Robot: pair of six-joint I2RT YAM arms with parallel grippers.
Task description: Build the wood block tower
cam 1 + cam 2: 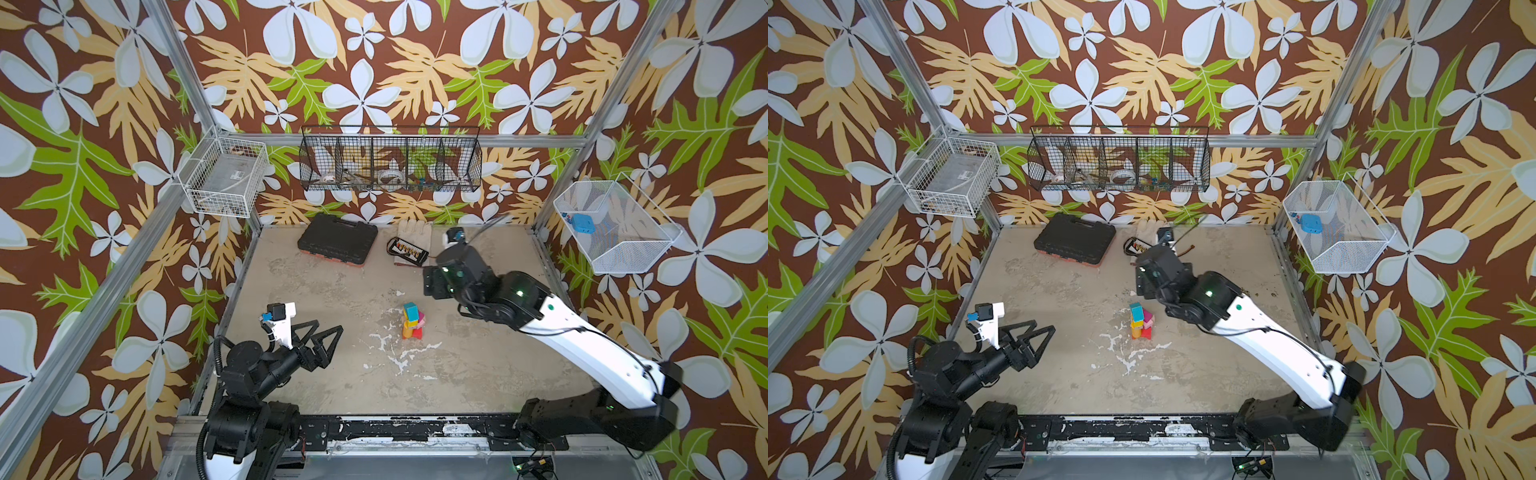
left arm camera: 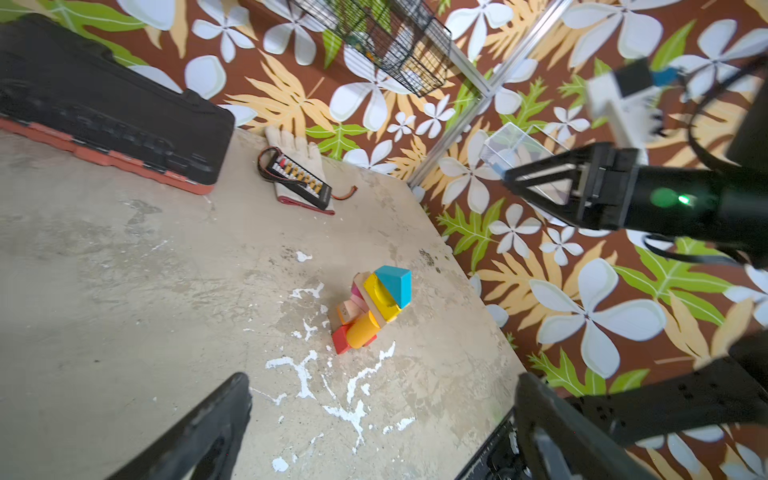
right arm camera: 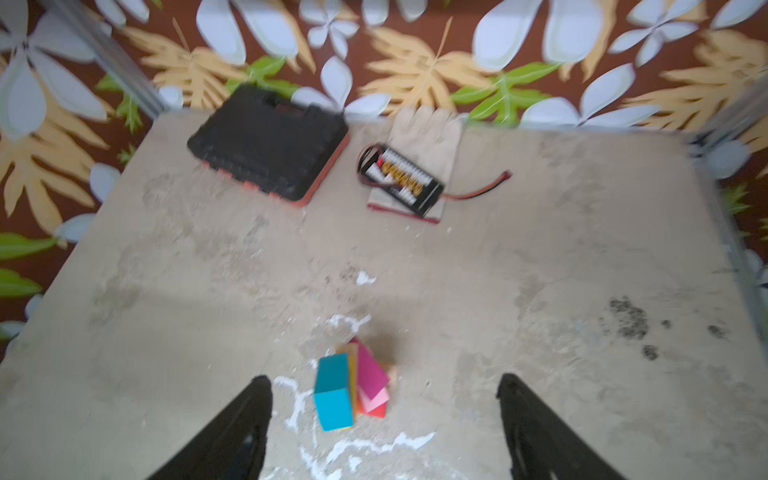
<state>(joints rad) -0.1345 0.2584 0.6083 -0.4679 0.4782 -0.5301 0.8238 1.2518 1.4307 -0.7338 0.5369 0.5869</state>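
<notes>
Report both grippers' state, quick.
Left gripper: open, holding nothing.
Right gripper: open, holding nothing, apart from the multicoloured wood block tower.

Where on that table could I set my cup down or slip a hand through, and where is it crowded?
Bare: the wide stretch between the black tool case and the left pincer; the front strip between the tower and the table's near edge. Crowded: the back edge, with the case and the glove; the right arm overhangs the right side.
</notes>
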